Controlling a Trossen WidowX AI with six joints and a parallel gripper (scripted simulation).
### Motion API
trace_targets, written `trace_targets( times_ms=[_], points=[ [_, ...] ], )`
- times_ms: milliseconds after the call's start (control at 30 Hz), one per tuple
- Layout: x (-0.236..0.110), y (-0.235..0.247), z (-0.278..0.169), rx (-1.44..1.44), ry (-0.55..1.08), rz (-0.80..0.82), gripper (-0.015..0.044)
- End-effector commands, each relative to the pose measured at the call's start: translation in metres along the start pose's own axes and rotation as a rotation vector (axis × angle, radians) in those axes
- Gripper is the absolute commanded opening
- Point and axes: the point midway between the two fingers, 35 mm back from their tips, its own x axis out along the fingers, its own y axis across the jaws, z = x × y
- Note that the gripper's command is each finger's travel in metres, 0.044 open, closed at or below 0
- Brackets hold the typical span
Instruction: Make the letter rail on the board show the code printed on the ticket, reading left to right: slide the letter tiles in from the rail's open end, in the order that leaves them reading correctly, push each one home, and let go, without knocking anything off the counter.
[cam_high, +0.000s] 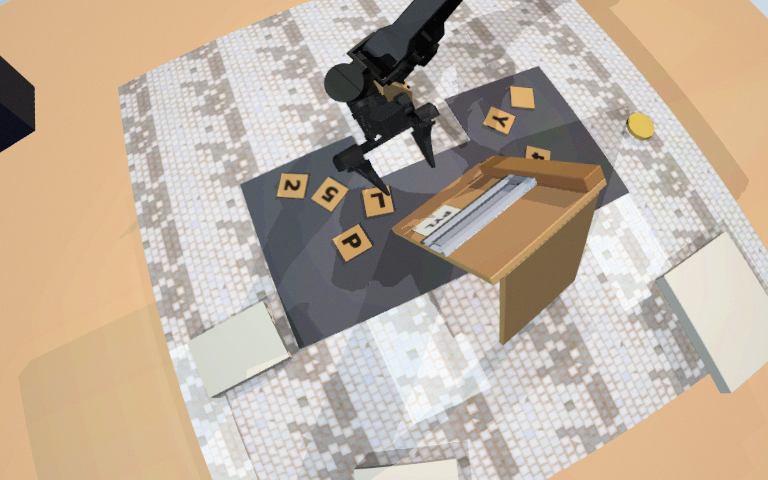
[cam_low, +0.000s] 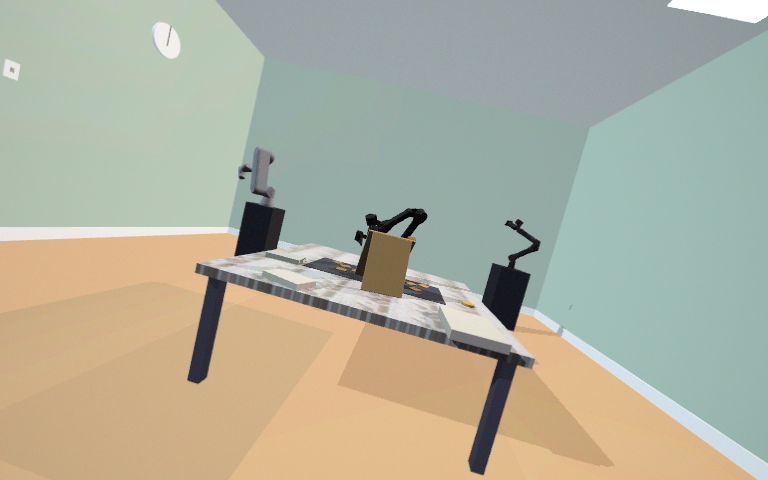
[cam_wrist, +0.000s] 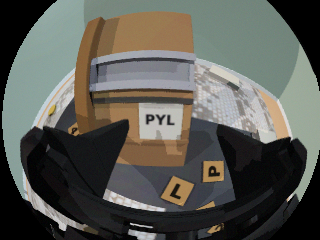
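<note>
- The black robot gripper (cam_high: 406, 176) hangs over the dark grey mat (cam_high: 294, 271) with its two pointy fingers spread wide, and there is nothing between them.
- The tan square tile with the letter L (cam_high: 377, 202) lies on the mat, seen below the gap between the fingers.
- The tan square tile with the letter P (cam_high: 352, 242) lies on the mat just below the L tile.
- The tan square tile with the letter Y (cam_high: 498, 120) lies well apart from them, on the far side of the board.
- The brown wooden slanted board (cam_high: 526, 237) stands on the mat, beside the L and P tiles.
- The grey metal letter rail (cam_high: 481, 213) runs along the board and has no tiles in it.
- The small white paper ticket (cam_wrist: 159, 120) sits on the board next to the rail and says PYL.
- Tan tiles with 2 (cam_high: 292, 185) and 5 (cam_high: 329, 193) lie left of the L tile.
</note>
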Motion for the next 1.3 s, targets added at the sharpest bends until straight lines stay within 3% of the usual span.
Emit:
trace_targets(
  times_ms=[0, 300, 533, 800, 1267],
  points=[
    [0.0, -0.005, 0.019, -0.127, 0.026, -0.023, 0.044],
    [-0.008, 0.016, 0.076, -0.702, 0.167, 0.037, 0.044],
    [-0.026, 0.071, 0.12, -1.16, 0.241, 0.185, 0.044],
    [-0.043, 0.125, 0.143, -1.462, 0.247, 0.325, 0.044],
    [-0.046, 0.135, 0.147, -1.512, 0.243, 0.351, 0.044]
  ],
)
